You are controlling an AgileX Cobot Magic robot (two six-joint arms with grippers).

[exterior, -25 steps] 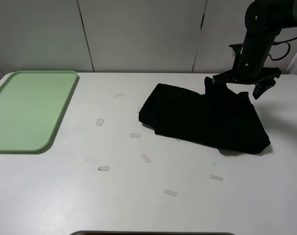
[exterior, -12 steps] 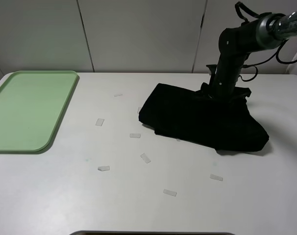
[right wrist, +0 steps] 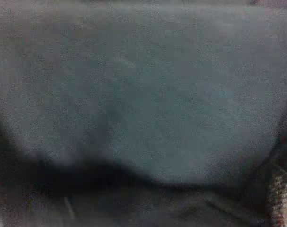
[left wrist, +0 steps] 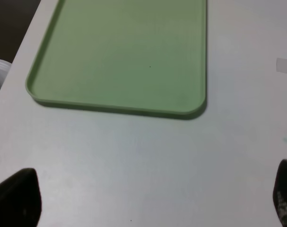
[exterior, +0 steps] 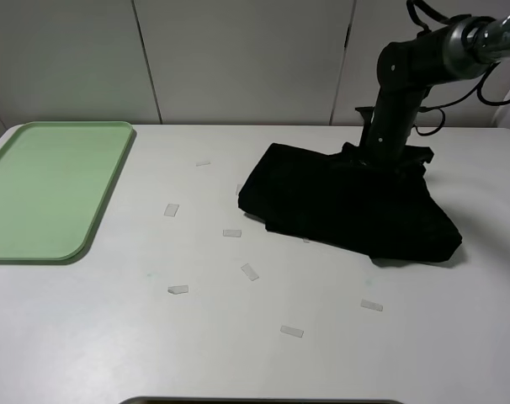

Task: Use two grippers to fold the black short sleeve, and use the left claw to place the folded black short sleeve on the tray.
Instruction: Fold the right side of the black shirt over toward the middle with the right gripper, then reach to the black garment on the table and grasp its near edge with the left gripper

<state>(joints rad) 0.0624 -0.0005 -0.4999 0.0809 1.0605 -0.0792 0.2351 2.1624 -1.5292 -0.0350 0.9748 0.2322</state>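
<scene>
Black cotton T-shirt (exterior: 347, 202) lies folded in a loose heap on the white surface (exterior: 238, 353), right of centre, well apart from the tray. Pale green tray (exterior: 57, 189) at far left, nothing on it. Right end effector (exterior: 390, 156) is down at the shirt's far edge; wrist view is filled with blurred dark cloth. Jaws wide; cannot tell whether cloth sits between them. Left end effector (left wrist: 150, 196): fingers spread, holding nothing, over bare surface beside the tray's short end. Small pale strips (exterior: 251, 271) scattered mid-surface.

A white table (exterior: 112, 337) stands before a pale panelled wall (exterior: 238, 59) with dark seams.
</scene>
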